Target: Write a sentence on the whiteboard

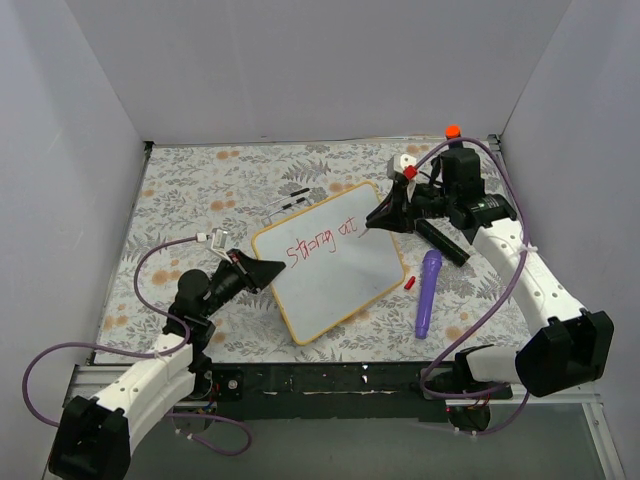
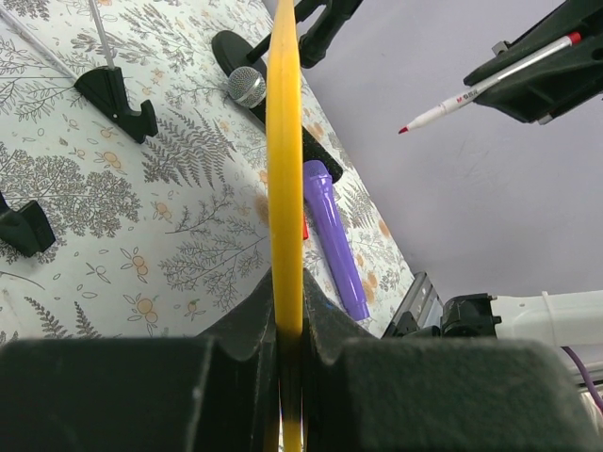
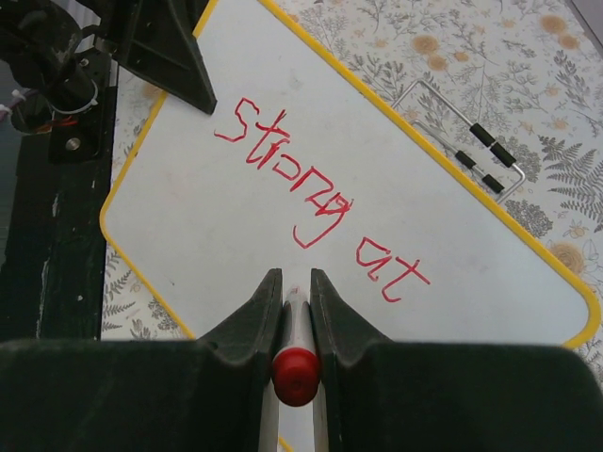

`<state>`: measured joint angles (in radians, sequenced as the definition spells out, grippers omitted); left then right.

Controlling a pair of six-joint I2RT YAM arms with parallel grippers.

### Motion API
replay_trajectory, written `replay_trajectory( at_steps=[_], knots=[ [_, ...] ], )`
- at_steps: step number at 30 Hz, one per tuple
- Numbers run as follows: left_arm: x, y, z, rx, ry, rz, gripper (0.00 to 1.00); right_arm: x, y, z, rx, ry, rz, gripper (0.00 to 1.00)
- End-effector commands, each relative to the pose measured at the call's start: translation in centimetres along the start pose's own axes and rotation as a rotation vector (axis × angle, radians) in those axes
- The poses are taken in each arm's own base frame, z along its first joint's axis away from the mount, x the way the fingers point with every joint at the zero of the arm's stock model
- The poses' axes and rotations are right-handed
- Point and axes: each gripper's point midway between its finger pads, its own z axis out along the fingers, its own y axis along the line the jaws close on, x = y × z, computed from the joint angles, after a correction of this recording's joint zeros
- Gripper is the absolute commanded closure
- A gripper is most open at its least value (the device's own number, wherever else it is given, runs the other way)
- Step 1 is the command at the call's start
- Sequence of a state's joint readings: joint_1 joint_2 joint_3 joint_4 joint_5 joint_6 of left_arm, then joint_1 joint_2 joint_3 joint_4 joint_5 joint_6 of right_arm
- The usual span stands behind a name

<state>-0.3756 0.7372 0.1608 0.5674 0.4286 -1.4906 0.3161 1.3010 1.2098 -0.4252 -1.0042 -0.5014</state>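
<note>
Sentence (image 3: 320, 207) reads "Strong at" on the whiteboard (image 1: 335, 280), mid-frame.
Left jaws pinch its left edge; right jaws pinch a marker (image 3: 297, 363) at its upper right.

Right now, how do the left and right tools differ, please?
The left tool clamps the edge of the yellow-framed white whiteboard; the right tool grips a red-tipped white marker. The left tool sits at the board's near-left side, the right tool at its far-right corner. Both are shut.

Flashlight (image 1: 429, 293) right of whiteboard (image 1: 338, 282)
</note>
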Motion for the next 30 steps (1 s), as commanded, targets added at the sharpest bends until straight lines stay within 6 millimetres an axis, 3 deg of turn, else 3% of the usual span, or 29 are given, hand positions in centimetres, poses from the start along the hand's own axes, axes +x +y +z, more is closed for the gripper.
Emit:
replay_trajectory(
  at_steps=[1, 8, 17, 30],
  knots=[
    [-2.8, -2.6, -0.4, 0.074, -0.121, 0.046, 1.0, 0.1, 2.3, -0.4, -0.073, -0.018, -0.02, 0.99],
    [-3.1, -2.8, -0.8, 0.071, -0.139, 0.046, 1.0, 0.4, 4.0, -0.9, -0.1, -0.035, -0.058, 0.99],
    [-3.3, -2.8, -1.1, 0.07, -0.153, 0.061, 1.0, 2.2, 4.5, -1.0, -0.105, 0.014, -0.019, 0.99],
    [-3.7, -2.5, -1.3, 0.031, -0.169, 0.046, 1.0, 2.5, 4.4, -0.8, -0.098, 0.01, -0.017, 0.99]
  ],
)
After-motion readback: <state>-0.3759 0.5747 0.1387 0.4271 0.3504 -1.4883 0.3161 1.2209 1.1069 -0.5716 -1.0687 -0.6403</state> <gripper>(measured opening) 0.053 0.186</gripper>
